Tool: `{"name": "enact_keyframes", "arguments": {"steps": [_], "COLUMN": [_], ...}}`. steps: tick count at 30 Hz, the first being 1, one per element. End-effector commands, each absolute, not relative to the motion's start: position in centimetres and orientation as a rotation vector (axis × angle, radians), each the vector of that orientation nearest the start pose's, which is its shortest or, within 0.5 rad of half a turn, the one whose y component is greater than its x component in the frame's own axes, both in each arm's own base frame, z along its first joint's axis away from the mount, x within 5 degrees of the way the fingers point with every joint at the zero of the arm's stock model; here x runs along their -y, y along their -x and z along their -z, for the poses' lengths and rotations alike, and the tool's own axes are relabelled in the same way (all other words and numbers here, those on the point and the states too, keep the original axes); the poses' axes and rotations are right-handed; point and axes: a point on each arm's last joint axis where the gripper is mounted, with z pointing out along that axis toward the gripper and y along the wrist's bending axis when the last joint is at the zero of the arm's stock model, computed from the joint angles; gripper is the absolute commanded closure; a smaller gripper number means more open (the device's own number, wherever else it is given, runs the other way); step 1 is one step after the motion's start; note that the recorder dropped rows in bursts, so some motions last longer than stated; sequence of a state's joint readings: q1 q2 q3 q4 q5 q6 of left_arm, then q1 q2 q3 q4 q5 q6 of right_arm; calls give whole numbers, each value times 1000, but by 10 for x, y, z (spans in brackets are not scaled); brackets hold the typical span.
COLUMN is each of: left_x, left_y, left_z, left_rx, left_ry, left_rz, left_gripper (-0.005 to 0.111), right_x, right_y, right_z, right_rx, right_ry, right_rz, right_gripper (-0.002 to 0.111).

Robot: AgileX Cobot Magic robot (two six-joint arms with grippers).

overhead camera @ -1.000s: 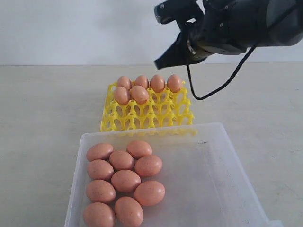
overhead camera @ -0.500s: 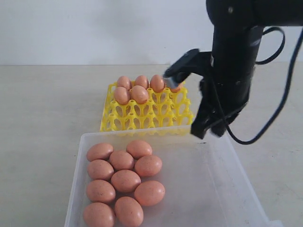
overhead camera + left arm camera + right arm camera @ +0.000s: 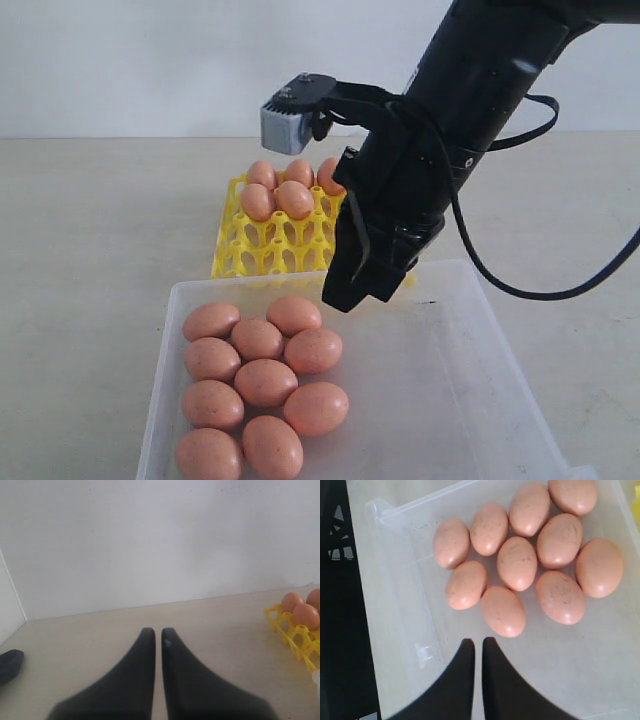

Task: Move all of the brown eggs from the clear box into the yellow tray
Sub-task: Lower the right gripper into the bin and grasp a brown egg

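Note:
Several brown eggs [image 3: 265,382] lie clustered in the left half of the clear box [image 3: 460,400]; the same cluster of brown eggs [image 3: 517,563] fills the right wrist view. Several more eggs [image 3: 294,198] sit in the back rows of the yellow tray [image 3: 262,250] behind the box. My right gripper [image 3: 345,290] hangs over the box's far edge, shut and empty, its fingertips [image 3: 478,642] well above the eggs. My left gripper [image 3: 156,632] is shut and empty over bare table, with the tray's corner [image 3: 295,632] off to one side.
The beige table [image 3: 100,220] runs to a white wall. A dark object [image 3: 10,662] lies at the edge of the left wrist view. The right arm's body and cable [image 3: 560,290] hang above the tray, hiding part of it.
The right arm has moved level to the box's far edge, gripper staying shut. Eggs and tray have not moved.

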State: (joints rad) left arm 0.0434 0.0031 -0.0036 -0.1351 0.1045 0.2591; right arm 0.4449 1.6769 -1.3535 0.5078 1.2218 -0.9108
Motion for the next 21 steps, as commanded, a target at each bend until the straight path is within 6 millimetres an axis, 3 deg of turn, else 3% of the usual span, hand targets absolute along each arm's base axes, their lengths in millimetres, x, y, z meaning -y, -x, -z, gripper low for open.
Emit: {"name": "enact_keyframes", "arguments": {"steps": [1,13,21], "left_x": [-1,-1,-1], "left_y": [-56,-56,-56], "left_z": [-204,-204,-204], "left_rx": [-1583,-1585,-1583], "left_ry": [-80,-81,-80], "left_rz": [-115,-115,-115], "left_gripper": [103,103,103], "right_x": [-179,-179,-178], "right_y": [-279,-279,-282], "right_z": [-285,-285,-280], "right_rx": [-2338,-2574,-2569], "right_ry": [1614,1317,1355], "right_rz": [-650,-699,-677], "right_gripper": [108,108,108]}}
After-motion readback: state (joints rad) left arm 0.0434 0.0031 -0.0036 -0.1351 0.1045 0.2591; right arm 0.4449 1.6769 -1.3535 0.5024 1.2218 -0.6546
